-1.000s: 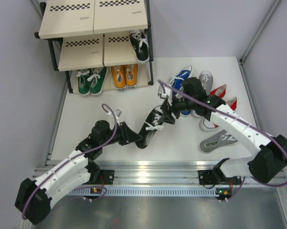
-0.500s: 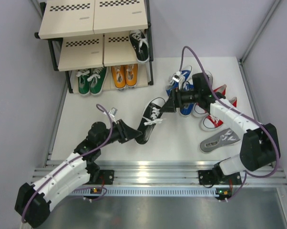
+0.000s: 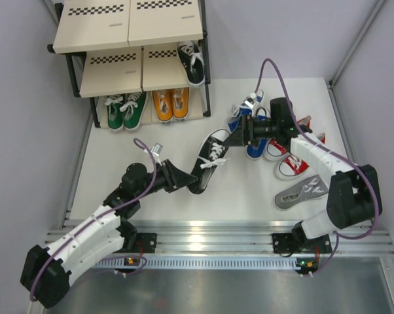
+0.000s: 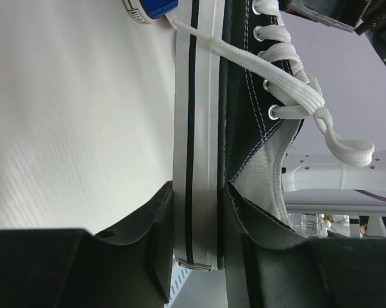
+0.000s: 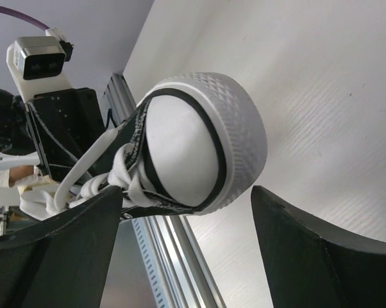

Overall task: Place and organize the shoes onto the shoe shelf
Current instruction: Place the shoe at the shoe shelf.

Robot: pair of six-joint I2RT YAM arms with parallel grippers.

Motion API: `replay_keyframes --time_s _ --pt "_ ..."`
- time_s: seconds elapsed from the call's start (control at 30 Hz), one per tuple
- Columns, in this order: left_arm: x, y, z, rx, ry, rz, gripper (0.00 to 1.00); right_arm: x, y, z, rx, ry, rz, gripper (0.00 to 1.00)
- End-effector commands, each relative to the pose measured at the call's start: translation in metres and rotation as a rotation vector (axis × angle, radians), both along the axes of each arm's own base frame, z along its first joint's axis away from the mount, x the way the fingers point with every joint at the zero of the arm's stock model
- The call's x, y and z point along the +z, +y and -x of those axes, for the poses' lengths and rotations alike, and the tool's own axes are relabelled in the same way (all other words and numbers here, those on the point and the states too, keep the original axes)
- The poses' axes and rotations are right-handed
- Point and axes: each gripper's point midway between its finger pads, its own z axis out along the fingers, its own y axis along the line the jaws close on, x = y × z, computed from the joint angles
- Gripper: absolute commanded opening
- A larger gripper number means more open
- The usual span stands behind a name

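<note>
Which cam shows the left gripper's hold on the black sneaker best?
Left wrist: the left gripper clamps the black sneaker at the heel, close up. Top external shows the whole shoe, grip tiny. Right wrist shows only its toe cap inside the open right gripper.

Black sneaker mid-table — L fingers grip its heel, R fingers just by the toe.

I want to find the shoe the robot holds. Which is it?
From the shoe shelf in the far left corner, look nearer to the middle of the table. A black sneaker is there, its heel pinched by the left gripper. It is the only black shoe off the shelf; its neighbours are blue, red and grey.
</note>
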Motion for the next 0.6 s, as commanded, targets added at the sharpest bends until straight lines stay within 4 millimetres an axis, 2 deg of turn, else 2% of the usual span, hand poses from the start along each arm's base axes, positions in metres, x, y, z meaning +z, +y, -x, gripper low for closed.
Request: replay_keyframes --time_s 0.0,0.17,0.3,0.43,0.5,0.53,0.57 --pt "0.096 -0.011 -0.002 -0.05 -0.281 0.179 0.0 0.017 0.001 -0.014 -0.007 -0.053 -0.031 0.81" --pt "0.102 -0.015 -0.003 -0.068 -0.281 0.194 0.0 0.02 0.002 -0.024 -0.01 -0.041 -0.046 0.84" --pt "0.112 -0.016 -0.006 -0.063 -0.303 0.222 0.0 0.035 0.009 -0.025 0.006 -0.008 -0.114 0.83" --pt "0.116 -0.016 -0.009 -0.047 -0.311 0.232 0.0 0.055 0.013 -0.032 0.028 -0.069 -0.158 0.82" --pt "0.118 -0.01 -0.018 0.018 -0.32 0.235 0.0 0.065 0.008 -0.037 0.025 -0.146 -0.123 0.86" --pt "0.117 -0.007 -0.021 0.048 -0.314 0.234 0.0 0.072 0.006 -0.038 0.031 -0.192 -0.104 0.92" --pt "0.118 -0.004 -0.025 0.08 -0.321 0.236 0.0 0.075 0.0 -0.041 0.024 -0.217 -0.074 0.95"
